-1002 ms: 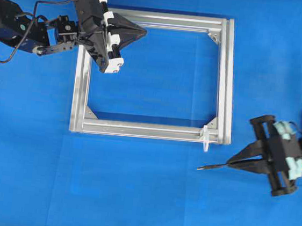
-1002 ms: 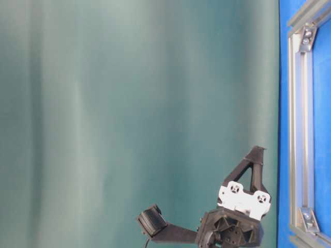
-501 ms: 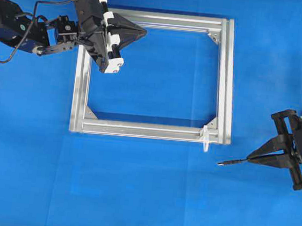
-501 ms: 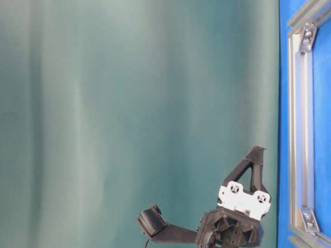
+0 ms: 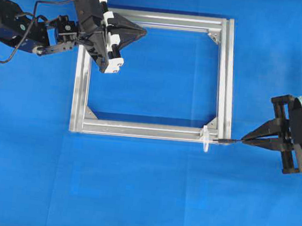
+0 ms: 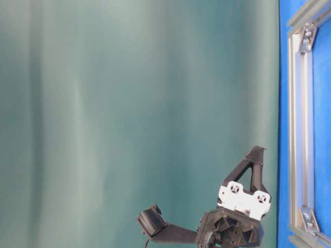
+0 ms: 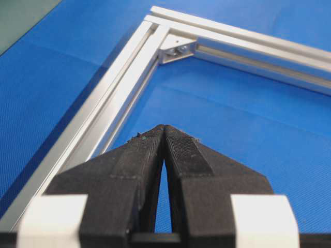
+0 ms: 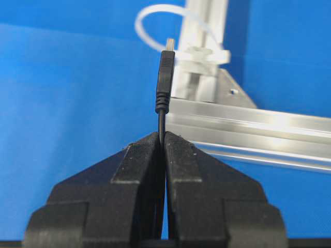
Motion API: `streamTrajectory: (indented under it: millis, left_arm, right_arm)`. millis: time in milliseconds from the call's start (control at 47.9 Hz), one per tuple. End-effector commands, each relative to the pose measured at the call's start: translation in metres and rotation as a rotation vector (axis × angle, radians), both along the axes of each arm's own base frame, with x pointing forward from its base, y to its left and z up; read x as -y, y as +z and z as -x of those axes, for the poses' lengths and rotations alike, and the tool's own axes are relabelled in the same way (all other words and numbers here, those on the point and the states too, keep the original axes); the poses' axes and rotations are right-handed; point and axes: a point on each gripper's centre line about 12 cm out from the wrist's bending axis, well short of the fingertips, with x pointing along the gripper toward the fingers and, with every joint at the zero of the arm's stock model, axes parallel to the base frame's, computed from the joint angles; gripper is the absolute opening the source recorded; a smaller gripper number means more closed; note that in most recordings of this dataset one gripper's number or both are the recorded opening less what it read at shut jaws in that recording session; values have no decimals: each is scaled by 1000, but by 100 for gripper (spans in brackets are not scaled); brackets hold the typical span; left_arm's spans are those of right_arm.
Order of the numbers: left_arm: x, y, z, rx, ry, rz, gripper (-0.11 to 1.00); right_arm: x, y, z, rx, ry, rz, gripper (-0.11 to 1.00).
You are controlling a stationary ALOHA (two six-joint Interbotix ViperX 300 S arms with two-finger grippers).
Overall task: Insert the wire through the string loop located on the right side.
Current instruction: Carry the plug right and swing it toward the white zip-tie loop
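The wire [image 5: 229,140] is a thin black cable ending in a slim plug [image 8: 165,77], and my right gripper [image 5: 244,140] is shut on it just behind the plug. The plug points left. Its metal tip lies close to the right of the string loop [image 5: 206,139], a small white loop [image 8: 140,14] fixed at the lower right corner of the silver frame [image 5: 161,17]. In the right wrist view the tip overlaps the loop's lower edge. My left gripper [image 5: 145,33] is shut on nothing, hovering over the frame's top left corner [image 7: 119,88].
The square aluminium frame [image 8: 248,124] lies flat on the blue mat, with triangular brackets in its corners. A black cable trails from the left arm [image 5: 14,23]. The table-level view shows only the left gripper [image 6: 257,150] and a frame rail [image 6: 295,129].
My right gripper has carried the wire up the overhead picture and slightly to the right, bringing the plug tip level with the loop. The left arm has not moved.
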Motion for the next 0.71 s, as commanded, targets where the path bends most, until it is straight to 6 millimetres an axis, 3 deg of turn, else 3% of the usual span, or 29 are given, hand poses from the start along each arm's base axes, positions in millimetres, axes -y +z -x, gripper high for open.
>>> streamTrajectory:
  millis: [0,689]
  left_arm:
    - [1,16,-4,50,-6,-16,0]
    - [1,16,-4,51,-8,-16,0]
  right_arm:
    - [3,4,-4,20,-16,-1,-3]
    - [3,2,-4,13,-17,1,-3]
